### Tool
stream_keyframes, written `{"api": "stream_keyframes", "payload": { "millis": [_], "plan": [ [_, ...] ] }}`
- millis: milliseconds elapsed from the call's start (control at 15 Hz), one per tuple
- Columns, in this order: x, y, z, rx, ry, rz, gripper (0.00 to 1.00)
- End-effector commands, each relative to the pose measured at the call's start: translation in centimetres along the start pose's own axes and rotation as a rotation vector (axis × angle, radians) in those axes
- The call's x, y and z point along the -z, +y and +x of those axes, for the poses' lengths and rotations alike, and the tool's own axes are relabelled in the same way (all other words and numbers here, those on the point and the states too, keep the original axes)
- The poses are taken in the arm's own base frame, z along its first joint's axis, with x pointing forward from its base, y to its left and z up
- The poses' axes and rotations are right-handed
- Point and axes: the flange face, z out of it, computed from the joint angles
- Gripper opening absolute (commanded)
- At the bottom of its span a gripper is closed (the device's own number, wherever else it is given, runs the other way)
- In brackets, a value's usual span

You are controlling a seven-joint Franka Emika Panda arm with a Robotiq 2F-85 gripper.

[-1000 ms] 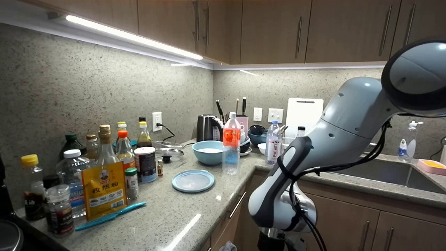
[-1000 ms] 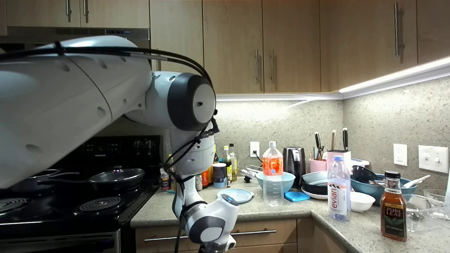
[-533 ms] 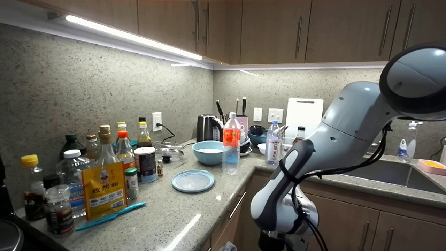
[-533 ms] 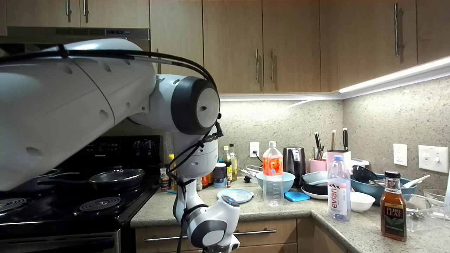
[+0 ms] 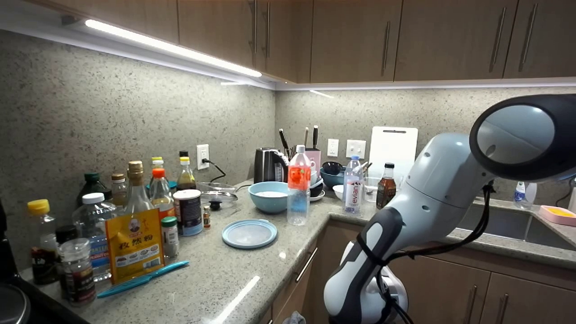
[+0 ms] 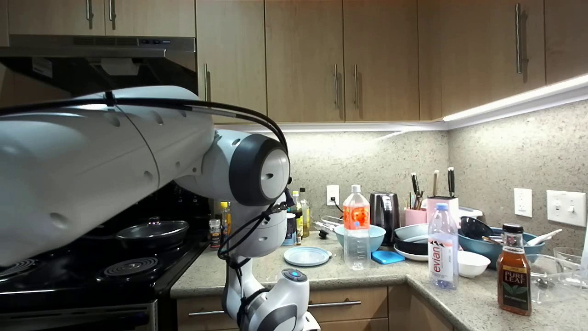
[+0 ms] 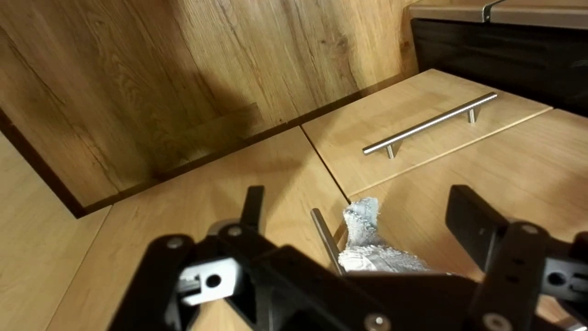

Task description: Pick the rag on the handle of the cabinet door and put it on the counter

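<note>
The grey fluffy rag hangs by the cabinet door handle in the wrist view. Its lower part is hidden behind the gripper body. My gripper is open, with the rag seen between its spread fingers, apart from both. In an exterior view, only the top of the rag shows at the bottom edge, below the counter. The counter also shows in an exterior view. The gripper is below the frame in both exterior views.
A drawer handle sticks out near the rag. On the counter are a round blue lid, a teal knife, a yellow packet, a tall bottle and a blue bowl. The stove stands beside the counter.
The arm has moved down in both exterior views, and its wrist end has dropped past the bottom edge. The rag at the frame edge has not visibly moved.
</note>
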Motion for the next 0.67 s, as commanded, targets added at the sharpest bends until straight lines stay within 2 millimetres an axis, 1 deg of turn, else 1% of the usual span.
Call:
{"api": "stream_keyframes", "payload": {
  "millis": [0, 133, 200, 333, 400, 533, 600],
  "plan": [
    [-0.9, 0.2, 1.6, -0.041, 0.042, -0.094, 1.0],
    [-0.2, -0.1, 2.9, -0.055, 0.047, -0.108, 1.0],
    [-0.6, 0.3, 2.1, -0.044, 0.031, -0.082, 1.0],
    [-0.3, -0.2, 3.0, -0.049, 0.046, -0.095, 1.0],
    [-0.3, -0.3, 3.1, -0.047, 0.049, -0.096, 1.0],
    [-0.5, 0.0, 4.1, -0.038, 0.137, -0.085, 1.0],
    [-0.9, 0.5, 4.7, -0.046, 0.19, -0.077, 1.0]
  ]
}}
